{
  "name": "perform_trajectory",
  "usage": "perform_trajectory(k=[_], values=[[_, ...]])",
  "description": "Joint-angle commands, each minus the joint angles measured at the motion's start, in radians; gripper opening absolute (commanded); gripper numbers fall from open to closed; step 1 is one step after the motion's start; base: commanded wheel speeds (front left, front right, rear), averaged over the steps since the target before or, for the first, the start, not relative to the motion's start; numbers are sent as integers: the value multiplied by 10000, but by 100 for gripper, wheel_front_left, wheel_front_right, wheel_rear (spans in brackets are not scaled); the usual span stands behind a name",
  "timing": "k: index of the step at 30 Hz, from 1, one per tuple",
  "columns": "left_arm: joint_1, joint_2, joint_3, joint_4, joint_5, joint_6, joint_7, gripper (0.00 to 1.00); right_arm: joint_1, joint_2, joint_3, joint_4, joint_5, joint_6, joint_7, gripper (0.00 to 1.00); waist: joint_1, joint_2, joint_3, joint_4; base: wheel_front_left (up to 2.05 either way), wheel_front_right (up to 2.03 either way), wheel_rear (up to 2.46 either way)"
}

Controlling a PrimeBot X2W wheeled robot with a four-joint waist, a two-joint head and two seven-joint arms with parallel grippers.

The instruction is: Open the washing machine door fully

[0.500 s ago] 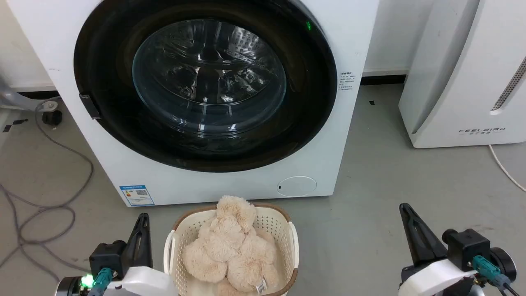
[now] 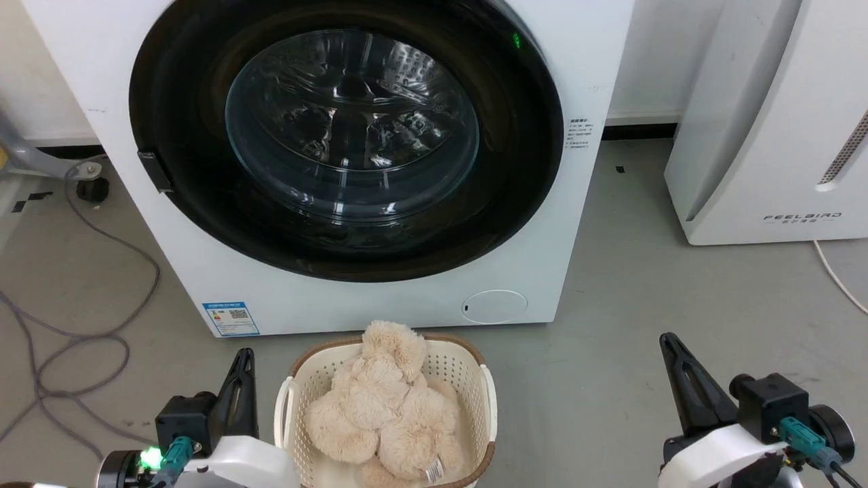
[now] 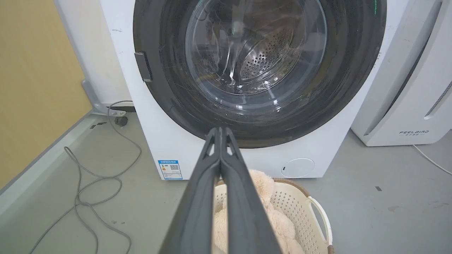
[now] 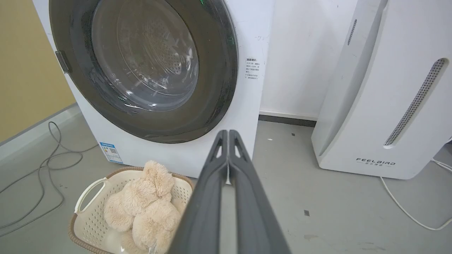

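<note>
Only our head view has shifted; the glossy black washing machine door [image 2: 346, 135] sits shut on the white washing machine [image 2: 380, 305], far beyond our left gripper [image 3: 219, 129] and right gripper [image 4: 228, 132], both closed and empty.

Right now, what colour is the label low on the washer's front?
Blue border with a white middle; the label shows best in the head view.

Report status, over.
Left gripper, right gripper: jaws shut, empty. Round glossy black glass-windowed door closed on white washing machine. Cream perforated basket with beige plush toy stands before it.
</note>
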Motion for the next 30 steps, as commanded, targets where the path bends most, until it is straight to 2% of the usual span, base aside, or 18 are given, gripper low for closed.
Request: perform_trajectory(k=[1, 20, 21, 30], values=[[-130, -21, 47, -100, 125, -62, 49, 0, 34, 12, -18, -88, -49, 4, 42, 0, -1, 0, 3, 13, 0, 0, 0], [-168, -188, 81, -431, 557, -308, 478, 0, 43, 15, -42, -357, -169, 5, 433, 0, -1, 0, 39, 177, 0, 0, 0], [-30, -127, 38, -354, 447, -273, 450, 100, 2, 0, -15, -278, -87, 0, 375, 100, -1, 0, 39, 177, 0, 0, 0], [-86, -134, -128, -217, 279, -267, 299, 100, 58, 1, 16, -194, 74, 0, 251, 100, -1, 0, 36, 170, 0, 0, 0]])
